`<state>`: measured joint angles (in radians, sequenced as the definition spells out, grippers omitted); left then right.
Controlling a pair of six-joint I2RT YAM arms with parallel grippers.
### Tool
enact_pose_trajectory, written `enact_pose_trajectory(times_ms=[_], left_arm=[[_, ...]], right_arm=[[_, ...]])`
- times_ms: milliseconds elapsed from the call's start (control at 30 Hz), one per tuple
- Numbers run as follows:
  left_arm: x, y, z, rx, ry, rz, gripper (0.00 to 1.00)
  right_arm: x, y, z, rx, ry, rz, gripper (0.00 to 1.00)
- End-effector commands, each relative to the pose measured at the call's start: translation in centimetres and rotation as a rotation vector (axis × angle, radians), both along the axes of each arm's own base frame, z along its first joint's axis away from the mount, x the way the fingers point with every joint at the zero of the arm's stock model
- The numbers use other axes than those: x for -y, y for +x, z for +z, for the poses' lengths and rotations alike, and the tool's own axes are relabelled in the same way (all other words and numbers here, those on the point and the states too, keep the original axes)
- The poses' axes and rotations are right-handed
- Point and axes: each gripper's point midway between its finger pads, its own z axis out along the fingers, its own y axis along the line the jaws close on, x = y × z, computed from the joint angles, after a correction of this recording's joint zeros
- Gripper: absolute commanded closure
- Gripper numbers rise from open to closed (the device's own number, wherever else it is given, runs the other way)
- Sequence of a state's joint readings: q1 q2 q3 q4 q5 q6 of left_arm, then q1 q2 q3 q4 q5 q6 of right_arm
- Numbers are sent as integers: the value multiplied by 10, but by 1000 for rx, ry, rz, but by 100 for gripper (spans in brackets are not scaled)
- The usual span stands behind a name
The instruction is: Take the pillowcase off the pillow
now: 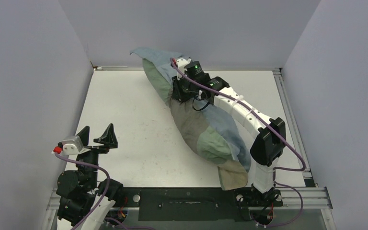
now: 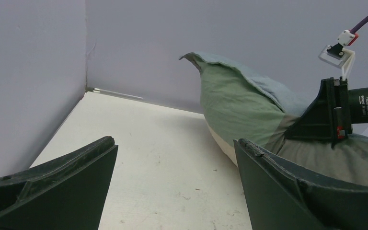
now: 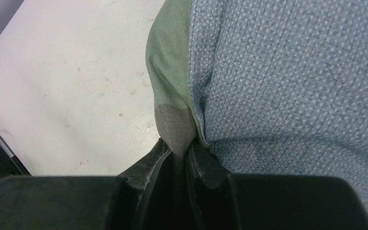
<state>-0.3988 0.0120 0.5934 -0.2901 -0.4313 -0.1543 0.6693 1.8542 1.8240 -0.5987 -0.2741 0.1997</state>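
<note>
From above, your stuffed cloth pillowcase (image 1: pixel 206 129) of light-blue, greyish-green and sage-green blocks lies diagonally on the right half of the white table (image 1: pixel 124 124), with the pillow hidden inside. Your black right gripper (image 1: pixel 181 91) sits at its far end, and the left gripper (image 1: pixel 96 135) hangs at the left, well clear of it. The left wrist view shows those jaws spread wide and empty. The right wrist view shows fingers clenched on the green-and-blue seam. You're at the first grip, I'd judge. Next, let that cloth go while the left stays still.
</note>
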Motion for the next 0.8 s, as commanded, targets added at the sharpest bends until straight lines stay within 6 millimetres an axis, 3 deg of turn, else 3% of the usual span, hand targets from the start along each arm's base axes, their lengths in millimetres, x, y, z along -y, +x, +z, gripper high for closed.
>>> enact_pose_trajectory(times_ms=[0, 133, 367, 567, 767], left_arm=[[-1, -3, 8, 28, -24, -4, 4], [-3, -8, 11, 50, -33, -6, 4], [0, -9, 12, 51, -28, -21, 4], [2, -7, 11, 40, -17, -30, 4], [9, 2, 5, -3, 4, -43, 4]], right_arm=[[-38, -11, 7, 11, 82, 57, 93], [-62, -30, 1, -13, 78, 116, 87], [-80, -59, 20, 12, 92, 190, 51], [-61, -70, 47, 68, 103, 173, 20], [-23, -84, 41, 85, 44, 101, 0]])
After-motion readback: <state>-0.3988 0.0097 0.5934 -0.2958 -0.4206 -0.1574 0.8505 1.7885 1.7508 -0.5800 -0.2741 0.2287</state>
